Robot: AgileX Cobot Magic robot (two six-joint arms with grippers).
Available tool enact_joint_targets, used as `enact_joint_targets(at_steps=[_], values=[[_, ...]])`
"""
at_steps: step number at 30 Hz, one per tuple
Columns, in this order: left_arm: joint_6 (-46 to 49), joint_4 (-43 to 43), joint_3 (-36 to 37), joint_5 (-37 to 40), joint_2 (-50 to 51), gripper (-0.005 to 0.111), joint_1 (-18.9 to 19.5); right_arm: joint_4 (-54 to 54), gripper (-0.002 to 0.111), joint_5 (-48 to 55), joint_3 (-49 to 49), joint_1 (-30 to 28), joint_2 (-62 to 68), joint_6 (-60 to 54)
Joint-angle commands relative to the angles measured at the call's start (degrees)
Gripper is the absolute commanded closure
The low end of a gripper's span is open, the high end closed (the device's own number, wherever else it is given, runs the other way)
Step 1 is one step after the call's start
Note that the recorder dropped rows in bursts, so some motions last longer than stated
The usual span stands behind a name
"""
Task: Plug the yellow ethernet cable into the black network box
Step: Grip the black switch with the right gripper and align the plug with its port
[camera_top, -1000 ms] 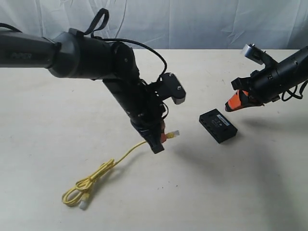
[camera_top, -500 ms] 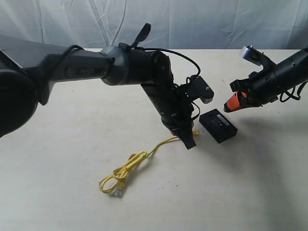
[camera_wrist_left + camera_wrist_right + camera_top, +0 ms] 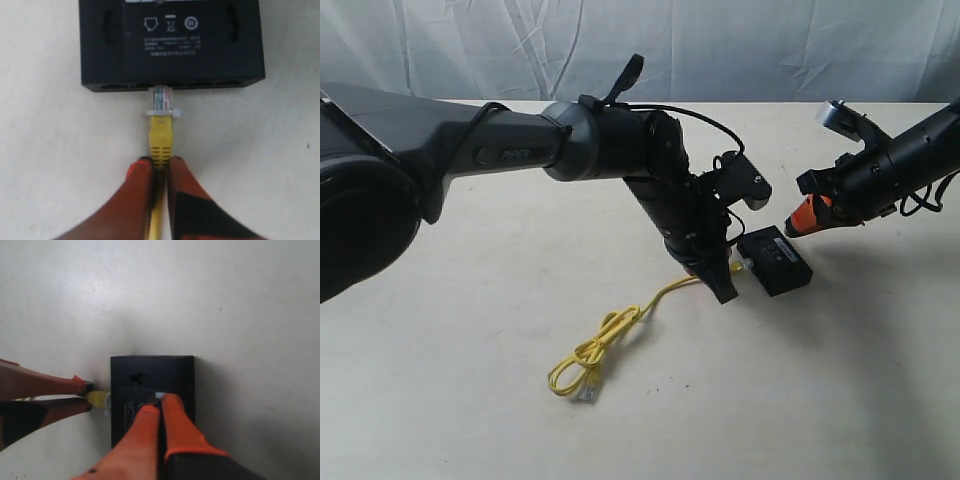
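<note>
The black network box (image 3: 775,259) lies flat on the pale table, label up. My left gripper (image 3: 725,278) is shut on the yellow ethernet cable (image 3: 161,135) just behind its plug. The clear plug tip (image 3: 161,96) sits at the mouth of a port in the box (image 3: 170,45) side; how deep it goes I cannot tell. The cable's rest trails to a loose coil (image 3: 588,360) with a free clear plug. My right gripper (image 3: 790,228) hovers above the box's far side, orange fingers (image 3: 172,420) pressed together and empty, over the box (image 3: 150,377).
A pale tabletop (image 3: 470,330) spreads all round the box. A white cloth backdrop (image 3: 720,45) hangs behind the table's far edge. The left arm's black body (image 3: 610,150) stretches across the middle of the exterior view.
My left gripper has carried the cable's plug rightward from mid-table to the box's port side. The coil dragged along behind it. The right gripper barely moved.
</note>
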Motion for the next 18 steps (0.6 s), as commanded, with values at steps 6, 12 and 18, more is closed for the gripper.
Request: enact_joint_targets(at_steps=[6, 12, 18], values=[[-1.6, 0.9, -0.3, 0.9, 0.6, 0.107, -0.3, -1.9, 0.109, -0.8, -0.3, -0.4, -0.1, -0.5], [-1.4, 0.9, -0.3, 4.3, 0.6, 0.107, -0.3, -2.5, 0.109, -1.8, -0.3, -0.4, -0.1, -0.4], [-0.9, -1.9, -0.3, 5.7, 0.6, 0.107, -0.3, -2.5, 0.109, -2.1, -0.3, -0.3, 0.2, -0.4]])
